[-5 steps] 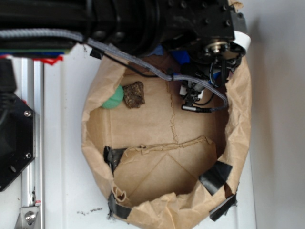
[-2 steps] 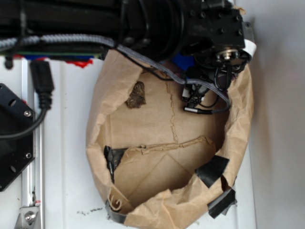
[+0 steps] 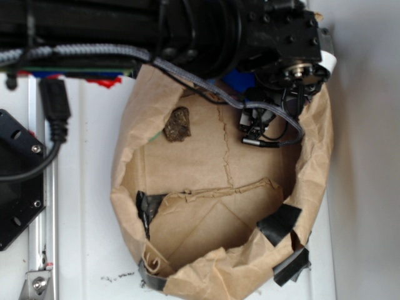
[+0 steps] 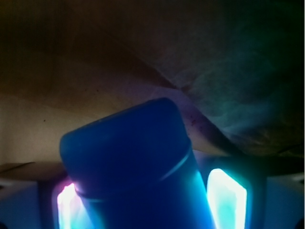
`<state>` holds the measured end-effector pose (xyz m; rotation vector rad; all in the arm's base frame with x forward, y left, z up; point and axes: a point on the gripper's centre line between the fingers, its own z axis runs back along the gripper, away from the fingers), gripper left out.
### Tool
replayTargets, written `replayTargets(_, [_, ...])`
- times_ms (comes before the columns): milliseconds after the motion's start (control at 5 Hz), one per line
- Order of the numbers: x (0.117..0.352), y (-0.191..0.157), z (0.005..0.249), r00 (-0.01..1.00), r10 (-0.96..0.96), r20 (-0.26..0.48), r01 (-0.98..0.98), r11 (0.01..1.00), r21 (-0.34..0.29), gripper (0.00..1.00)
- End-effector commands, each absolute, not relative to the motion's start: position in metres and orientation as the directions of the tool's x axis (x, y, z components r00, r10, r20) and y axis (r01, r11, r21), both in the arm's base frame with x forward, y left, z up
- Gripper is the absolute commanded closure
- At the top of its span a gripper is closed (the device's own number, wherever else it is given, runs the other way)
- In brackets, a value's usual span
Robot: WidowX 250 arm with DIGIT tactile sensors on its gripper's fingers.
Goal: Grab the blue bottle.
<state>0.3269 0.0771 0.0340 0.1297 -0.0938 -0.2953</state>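
Surface: white panelled tabletop (image 3: pixel 87 187), with a metal rail (image 3: pixel 39 187) along its left edge.

Container: brown paper bag (image 3: pixel 128 125), mouth rolled open, standing on the tabletop; pieces of black tape (image 3: pixel 280 225) on its near rim and one more on the inner fold at left.

Contents, left far side: one dark brown lumpy object (image 3: pixel 178 124) lying on the bag floor, kind not discernible.

Arm: black robot arm (image 3: pixel 187 28) spanning the far edge, with a grey braided cable (image 3: pixel 187 75) trailing down into the bag.

Gripper (image 4: pixel 147 200): reaching into the far right corner of the bag; fingers (image 4: pixel 228 198) stand on either side of the bottle, closed against it.

Blue bottle (image 4: pixel 138 167): smooth, solid blue, held between the fingers in the wrist view, its broad, flat end pointing at the paper wall. From outside, only a blue patch (image 3: pixel 240 80) shows beneath the arm.
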Motion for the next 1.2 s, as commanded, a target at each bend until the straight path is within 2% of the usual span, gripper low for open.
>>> replayTargets(0, [0.295,0.043,0.100,0.940,-0.295,0.173,0.286,0.955,0.074,1.00])
replayTargets(200, [0.268,0.021,0.131,0.904,-0.369,0.217,0.361,0.929,0.075,1.00])
replayTargets(400, [0.258,0.011,0.151,0.946,-0.267,0.182,0.268,0.963,0.021,1.00])
replayTargets(600, [0.261,0.017,0.156,0.978,-0.134,0.157,0.141,0.990,-0.029,1.00])
replayTargets(800, [0.272,0.029,0.161,0.995,0.048,0.084,-0.038,0.992,-0.120,1.00])
replayTargets(1000, [0.278,0.027,0.162,0.995,0.072,0.073,-0.061,0.988,-0.139,1.00])
